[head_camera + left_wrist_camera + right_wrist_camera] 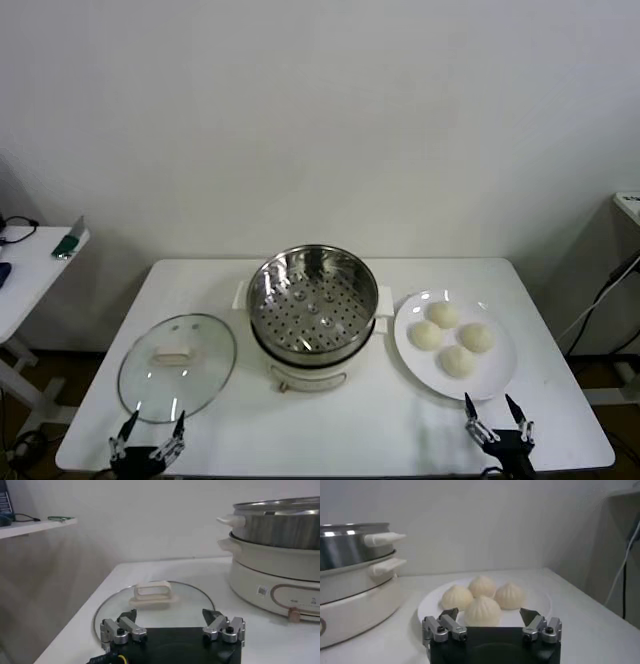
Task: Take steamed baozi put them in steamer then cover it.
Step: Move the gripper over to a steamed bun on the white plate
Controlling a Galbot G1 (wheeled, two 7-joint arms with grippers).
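Four baozi (pixel 452 340) on plate (pixel 502 378); steamer (pixel 313 300) empty.

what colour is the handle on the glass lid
Cream-white, an oblong handle on the round clear glass lid; the left wrist view shows it best.

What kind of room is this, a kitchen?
Probably a test room staged as a kitchen: a plain white table against a bare wall, holding only a steamer, its glass cover and a plate of baozi.
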